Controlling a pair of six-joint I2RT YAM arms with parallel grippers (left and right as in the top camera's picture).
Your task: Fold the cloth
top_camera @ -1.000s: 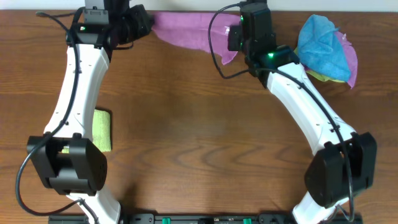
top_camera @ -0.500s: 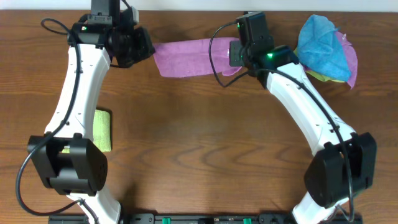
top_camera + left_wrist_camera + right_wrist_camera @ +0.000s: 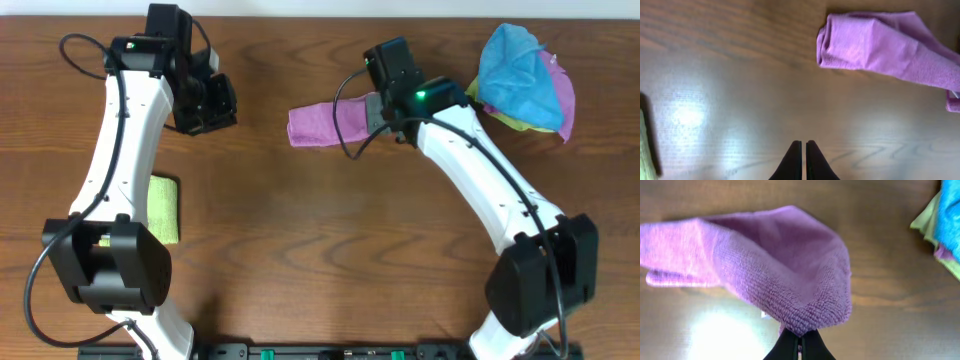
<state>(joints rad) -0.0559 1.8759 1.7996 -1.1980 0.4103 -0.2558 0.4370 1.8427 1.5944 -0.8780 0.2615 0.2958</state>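
Note:
The magenta-purple cloth [image 3: 325, 123] lies bunched as a short folded band on the table, left of my right gripper. My right gripper [image 3: 377, 110] is shut on one corner of it; in the right wrist view the cloth [image 3: 785, 265] rises from the pinched fingertips [image 3: 800, 339], with a bit of white tag beside them. My left gripper [image 3: 214, 108] is shut and empty, well left of the cloth. In the left wrist view its closed fingertips [image 3: 803, 146] hover over bare wood, with the cloth [image 3: 880, 45] ahead at upper right.
A lime-green folded cloth [image 3: 164, 208] lies by the left arm and shows at the left edge of the left wrist view [image 3: 644, 145]. A pile with a bright blue cloth [image 3: 515, 68] over another purple cloth [image 3: 564, 98] sits at the back right.
The cloth was stretched between both grippers at the far edge. Both grippers came toward the front, the left one stayed shut, and the cloth collapsed into a short band.

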